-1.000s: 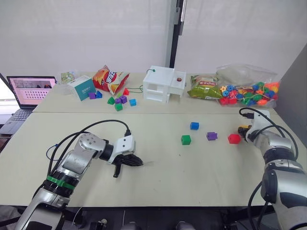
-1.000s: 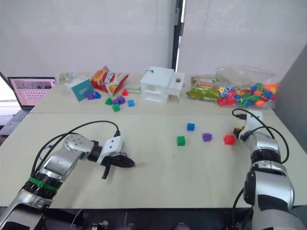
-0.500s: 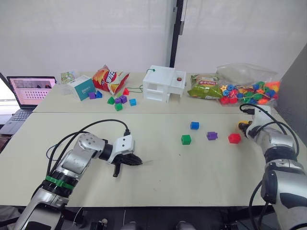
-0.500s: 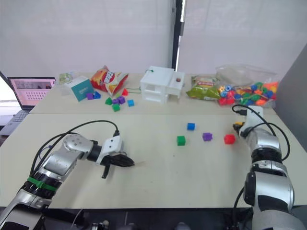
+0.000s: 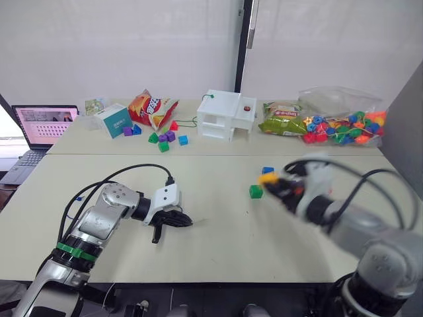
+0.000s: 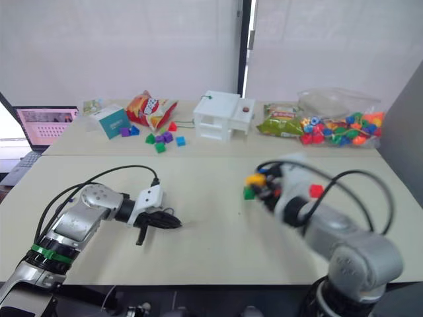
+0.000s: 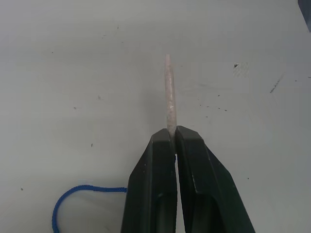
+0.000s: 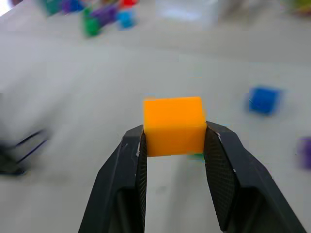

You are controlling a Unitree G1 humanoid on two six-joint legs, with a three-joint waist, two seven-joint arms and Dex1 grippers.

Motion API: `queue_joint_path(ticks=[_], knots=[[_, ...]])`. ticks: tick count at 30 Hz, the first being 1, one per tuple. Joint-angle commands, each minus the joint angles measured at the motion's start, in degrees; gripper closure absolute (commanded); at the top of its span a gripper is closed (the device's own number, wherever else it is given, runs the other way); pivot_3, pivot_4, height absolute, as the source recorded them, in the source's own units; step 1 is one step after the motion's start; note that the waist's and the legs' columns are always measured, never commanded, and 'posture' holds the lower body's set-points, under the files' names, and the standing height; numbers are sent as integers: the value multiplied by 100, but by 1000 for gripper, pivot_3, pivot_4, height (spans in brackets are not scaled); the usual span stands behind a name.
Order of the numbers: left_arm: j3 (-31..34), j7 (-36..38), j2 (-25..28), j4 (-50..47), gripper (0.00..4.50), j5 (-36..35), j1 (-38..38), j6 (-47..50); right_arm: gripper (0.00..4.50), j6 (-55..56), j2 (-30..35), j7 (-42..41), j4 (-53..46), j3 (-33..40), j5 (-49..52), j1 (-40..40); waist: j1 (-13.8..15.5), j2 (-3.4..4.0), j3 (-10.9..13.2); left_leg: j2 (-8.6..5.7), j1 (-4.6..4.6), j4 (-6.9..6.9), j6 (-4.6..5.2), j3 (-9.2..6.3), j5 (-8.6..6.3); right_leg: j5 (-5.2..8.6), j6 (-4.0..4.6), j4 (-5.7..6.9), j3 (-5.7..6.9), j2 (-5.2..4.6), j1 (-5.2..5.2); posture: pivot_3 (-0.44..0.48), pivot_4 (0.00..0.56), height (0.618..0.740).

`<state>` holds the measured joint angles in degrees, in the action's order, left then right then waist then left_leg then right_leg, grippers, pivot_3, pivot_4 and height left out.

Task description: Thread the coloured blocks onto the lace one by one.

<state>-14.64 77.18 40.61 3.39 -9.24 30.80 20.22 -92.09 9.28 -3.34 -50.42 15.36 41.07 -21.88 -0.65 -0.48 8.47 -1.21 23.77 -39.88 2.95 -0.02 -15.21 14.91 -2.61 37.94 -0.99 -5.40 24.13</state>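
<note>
My left gripper (image 5: 177, 220) rests low over the table's front left, shut on the lace's pale stiff tip (image 7: 168, 92), which sticks out past the fingers. The blue lace (image 7: 92, 188) loops behind them. My right gripper (image 8: 173, 133) is shut on the yellow-orange block (image 8: 173, 125) and holds it above the table's middle, where the block (image 5: 268, 177) shows blurred. Beside it on the table sit the green block (image 5: 256, 191) and the blue block (image 5: 268, 170). The red block (image 6: 316, 191) lies further right. The purple block (image 8: 306, 150) is at the edge of the right wrist view.
Along the back stand a white flat-topped box (image 5: 225, 115), a bag of round beads (image 5: 340, 129), a green snack bag (image 5: 281, 125), a chips bag (image 5: 152, 109), a teal box (image 5: 114, 120) and several small blocks (image 5: 165, 139). A laptop (image 5: 39, 125) sits far left.
My right arm has swung from the table's right edge to the middle, carrying the yellow-orange block. The left gripper has shifted slightly left, still on the lace tip.
</note>
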Motion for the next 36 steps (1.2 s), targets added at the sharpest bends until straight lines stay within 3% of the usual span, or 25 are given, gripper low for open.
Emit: queue_joint_path(ticks=[1, 6, 14, 16, 21, 23, 28, 32, 36], knots=[[102, -1, 52, -268, 4500, -140, 43, 92, 3362, -41, -103, 450, -196, -643, -158, 180, -3, 1, 1, -8, 0, 0, -1, 2, 2, 0, 0, 3, -1, -6, 1, 0, 150, 740], [121, -22, 64, -395, 4500, -164, 37, 192, 3362, 526, 183, 715, 387, -1890, -910, 504, -12, 1, 1, -11, -3, 0, -7, 0, 6, 0, 0, 1, 0, -1, 4, 0, 150, 740], [152, -20, 129, -480, 4500, -177, 2, 229, 3362, 1532, 187, 776, 862, -2650, -1661, 848, -37, 0, 1, -4, -17, 2, -10, 2, 8, 0, 0, -5, -1, 9, -2, 0, 150, 740], [169, -12, 163, -505, 4500, -193, -6, 250, 2322, 1621, 185, 711, 679, -2552, -1702, 873, -36, 0, 1, -3, -19, 2, -11, 2, 8, 0, 0, -3, -1, 9, -3, 0, 150, 740], [193, -30, 240, -584, 4500, -261, -71, 322, 619, 1539, 522, 107, 303, -2194, -1446, 777, -19, -2, 2, -4, -17, 1, -11, 2, 8, 0, 0, -5, -3, 6, -2, 0, 150, 740], [204, -38, 291, -644, 4500, -298, -120, 367, 20, 1534, 792, -319, 210, -2053, -1224, 609, -23, -2, 2, -4, -17, 1, -11, 2, 8, 0, 0, -6, -3, 7, -2, 0, 150, 740], [204, -70, 343, -856, 4500, -414, -204, 753, 20, 2062, 2025, -1871, 467, -2091, -784, 231, -14, -7, 5, -1, -19, 2, -11, -1, 8, 0, 0, -9, 1, 9, -6, 0, 150, 740], [151, -142, 276, -1069, 4500, -513, -190, 1119, 20, 4365, 3641, -4184, 1796, -3236, -1720, -392, -27, -15, 11, -2, -23, -2, -7, 5, 6, 0, 0, -30, 3, 8, -20, 0, 150, 740], [102, -197, 291, -1140, 4500, -512, -215, 1118, 20, 5947, 3830, -5272, 2972, -3852, -2414, -995, -31, -21, 13, 8, -27, 4, -8, 8, 6, 0, 1, -30, 2, 16, -17, 0, 150, 740]])
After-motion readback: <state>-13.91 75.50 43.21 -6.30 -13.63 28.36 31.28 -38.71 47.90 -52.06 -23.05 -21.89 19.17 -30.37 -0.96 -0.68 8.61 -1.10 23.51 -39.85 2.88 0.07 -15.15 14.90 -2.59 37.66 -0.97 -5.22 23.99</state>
